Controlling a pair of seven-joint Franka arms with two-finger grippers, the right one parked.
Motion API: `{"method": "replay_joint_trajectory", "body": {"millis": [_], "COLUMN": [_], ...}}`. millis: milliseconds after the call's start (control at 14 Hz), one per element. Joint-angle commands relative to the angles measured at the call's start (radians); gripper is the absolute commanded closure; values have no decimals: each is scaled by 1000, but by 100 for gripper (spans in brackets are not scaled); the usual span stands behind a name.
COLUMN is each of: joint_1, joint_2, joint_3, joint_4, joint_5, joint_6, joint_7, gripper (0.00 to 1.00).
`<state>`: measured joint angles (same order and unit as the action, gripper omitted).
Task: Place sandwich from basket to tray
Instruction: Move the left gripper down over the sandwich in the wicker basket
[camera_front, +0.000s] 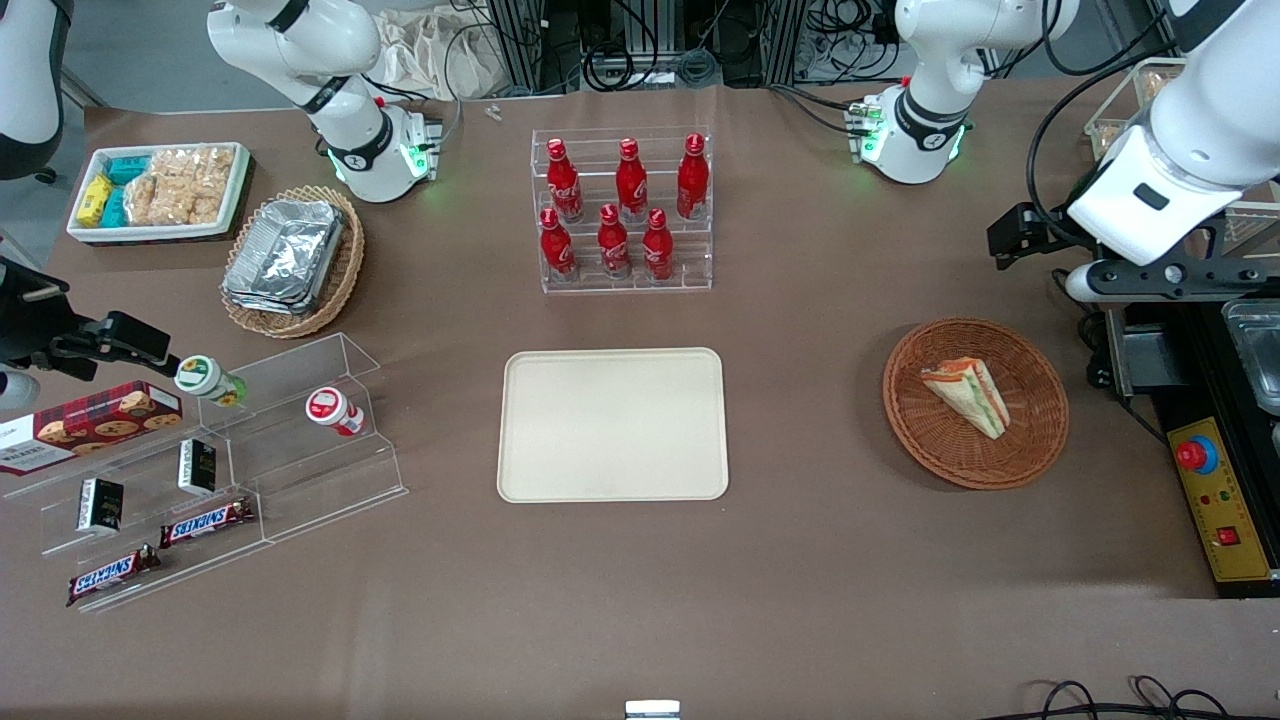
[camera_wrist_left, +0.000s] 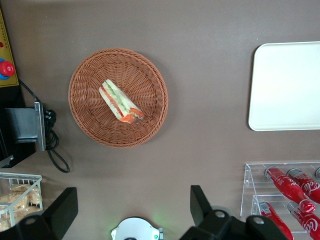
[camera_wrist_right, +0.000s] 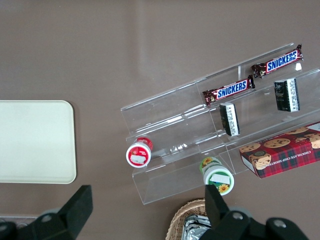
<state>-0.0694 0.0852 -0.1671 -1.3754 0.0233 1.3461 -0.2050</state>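
The sandwich, a pale wedge with orange-red and green stripes, lies in the round reddish-brown wicker basket toward the working arm's end of the table. The cream-beige tray lies bare at the table's middle. My left gripper hangs high above the table, farther from the front camera than the basket. It is open and holds nothing. In the left wrist view its fingers stand wide apart around the gripper's middle, with the sandwich, the basket and the tray all apart from them.
A clear rack of red cola bottles stands farther from the front camera than the tray. A yellow control box with a red button sits beside the basket. A tan basket of foil containers, a snack shelf and a white snack tray lie toward the parked arm's end.
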Motion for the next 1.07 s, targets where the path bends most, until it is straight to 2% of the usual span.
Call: {"method": "replay_joint_trajectory", "body": {"millis": [0,214,429,571,714,1000], "joint_1": [26,31,37,36,36,23], "joint_2": [-10,1,34,48,42,62], "joint_3": [-19,3,122,184,228,219], "joint_4": [9,3,-56,-175,-349,-605], "joint_5": [11,17,-5,-3,-8,-9], "joint_6": [-27,-28,-27,17,199,551], "joint_7": [-14,-40,-111,-116,-167,-405], "gripper": [0,0,0,0,0,0]}}
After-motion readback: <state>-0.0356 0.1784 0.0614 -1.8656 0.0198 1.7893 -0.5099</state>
